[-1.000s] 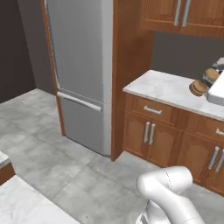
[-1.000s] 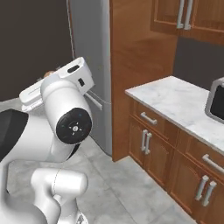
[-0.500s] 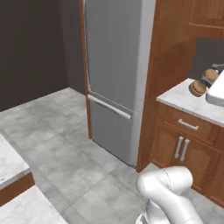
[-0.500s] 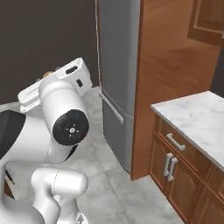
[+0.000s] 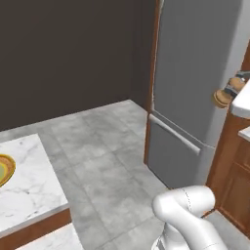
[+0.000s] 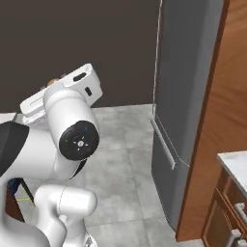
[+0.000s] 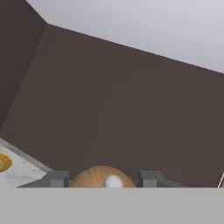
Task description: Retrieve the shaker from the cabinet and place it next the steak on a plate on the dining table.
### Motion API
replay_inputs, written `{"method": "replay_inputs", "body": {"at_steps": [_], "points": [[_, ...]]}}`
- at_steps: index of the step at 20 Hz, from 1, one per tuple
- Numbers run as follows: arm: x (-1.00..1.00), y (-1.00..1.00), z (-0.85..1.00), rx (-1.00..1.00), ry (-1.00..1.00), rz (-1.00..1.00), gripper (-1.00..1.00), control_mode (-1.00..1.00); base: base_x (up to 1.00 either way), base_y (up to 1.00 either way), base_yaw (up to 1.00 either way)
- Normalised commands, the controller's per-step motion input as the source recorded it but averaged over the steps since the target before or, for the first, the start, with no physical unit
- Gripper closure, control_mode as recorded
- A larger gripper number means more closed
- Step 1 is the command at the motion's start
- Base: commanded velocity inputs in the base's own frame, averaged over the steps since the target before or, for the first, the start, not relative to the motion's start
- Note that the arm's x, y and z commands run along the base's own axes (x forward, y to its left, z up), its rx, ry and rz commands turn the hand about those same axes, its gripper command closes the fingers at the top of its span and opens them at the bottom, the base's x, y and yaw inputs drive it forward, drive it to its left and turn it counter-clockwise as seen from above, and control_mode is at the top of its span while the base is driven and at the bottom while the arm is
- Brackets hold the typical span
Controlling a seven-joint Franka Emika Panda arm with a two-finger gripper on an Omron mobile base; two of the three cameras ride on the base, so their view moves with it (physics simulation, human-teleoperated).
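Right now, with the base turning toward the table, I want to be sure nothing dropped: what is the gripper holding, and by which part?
The gripper holds the shaker, its fingers clamping opposite sides of the rounded wooden body.

arm shell (image 6: 53,144): you're looking at glossy white rounded links; fat tubular segments
joint cap (image 6: 79,140): dark disc; tiny green and blue dots
shoulder (image 6: 9,144): black band
finger tips (image 7: 57,178): small, grey, blocky

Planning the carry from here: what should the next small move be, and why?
Probably keep turning the base toward the dining table. The gripper is shut on the shaker, and the plate just peeks in at the left edge, not yet within reach.
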Motion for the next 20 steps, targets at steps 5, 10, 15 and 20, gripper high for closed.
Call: {"method": "replay_inputs", "body": {"at_steps": [5,10,15,20], "points": [[0.00,0.00,0.00,0.00,0.00,0.00,1.00,1.00,1.00,0.14,0.38],[0.00,0.00,0.00,0.00,0.00,0.00,1.00,1.00,1.00,0.05,0.33],[0.00,0.00,0.00,0.00,0.00,0.00,1.00,1.00,1.00,0.04,0.31],[0.00,0.00,0.00,0.00,0.00,0.00,1.00,1.00,1.00,0.01,0.35]]}}
